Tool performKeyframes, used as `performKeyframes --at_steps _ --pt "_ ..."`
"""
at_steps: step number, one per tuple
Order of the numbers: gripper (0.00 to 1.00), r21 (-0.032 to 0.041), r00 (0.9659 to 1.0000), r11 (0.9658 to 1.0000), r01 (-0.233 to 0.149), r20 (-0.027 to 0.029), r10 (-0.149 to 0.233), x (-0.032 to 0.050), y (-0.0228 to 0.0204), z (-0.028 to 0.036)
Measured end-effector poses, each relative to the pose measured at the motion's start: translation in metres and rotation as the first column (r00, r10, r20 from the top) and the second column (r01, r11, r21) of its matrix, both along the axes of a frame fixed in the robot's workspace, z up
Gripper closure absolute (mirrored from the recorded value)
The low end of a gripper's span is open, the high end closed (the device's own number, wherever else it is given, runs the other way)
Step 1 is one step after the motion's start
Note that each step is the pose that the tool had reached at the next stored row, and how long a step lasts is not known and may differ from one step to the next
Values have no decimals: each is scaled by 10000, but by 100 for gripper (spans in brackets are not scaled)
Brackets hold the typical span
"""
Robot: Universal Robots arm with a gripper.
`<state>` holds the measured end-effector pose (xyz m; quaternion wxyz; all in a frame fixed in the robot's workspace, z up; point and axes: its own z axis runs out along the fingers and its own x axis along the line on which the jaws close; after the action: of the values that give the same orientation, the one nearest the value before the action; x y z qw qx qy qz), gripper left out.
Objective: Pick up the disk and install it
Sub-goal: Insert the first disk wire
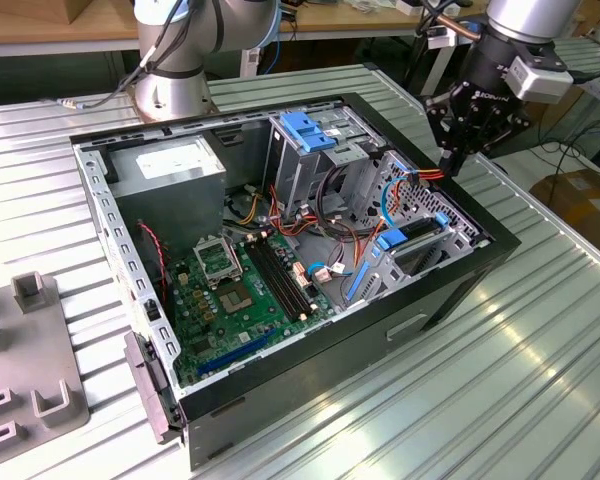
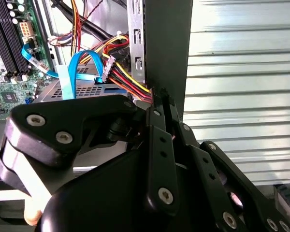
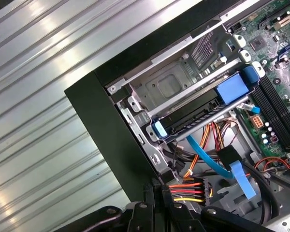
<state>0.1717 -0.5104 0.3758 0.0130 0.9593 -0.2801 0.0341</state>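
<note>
Above the case (image 1: pixel 460 290) wall by the drive cage (image 3: pixel 174 84) | hand (image 1: pixel 448 160) clenched, holding the power cable | disk (image 3: pixel 195 112) sits inside the cage | risk: I judge any descent snags the power cable (image 3: pixel 188 191) in the hand, or strikes the wall.

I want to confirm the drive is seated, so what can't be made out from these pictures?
- Disk, first wrist view: the drive cage covers its face, so whether it is fully seated is unclear.
- Cable plug, first wrist view: partly hidden behind the end effector.
- Inside of the case, second wrist view: largely blocked by the end effector's black body.
- Motherboard, exterior view: its connectors are too small to tell apart.
</note>
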Motion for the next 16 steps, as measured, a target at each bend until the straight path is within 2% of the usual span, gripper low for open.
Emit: performKeyframes --at_steps 3,9,12,15,16 --pt "82 -3 9991 9991 424 0 -424 -2 0 -4" --pt "82 -18 9986 9986 527 1 -527 -130 0 -8" --pt "82 -17 9944 9944 1053 1 -1053 -132 0 -12" --pt "82 -19 9860 9860 1666 1 -1666 -132 0 -15" --pt "82 -18 9811 9811 1935 1 -1935 -131 0 -18"
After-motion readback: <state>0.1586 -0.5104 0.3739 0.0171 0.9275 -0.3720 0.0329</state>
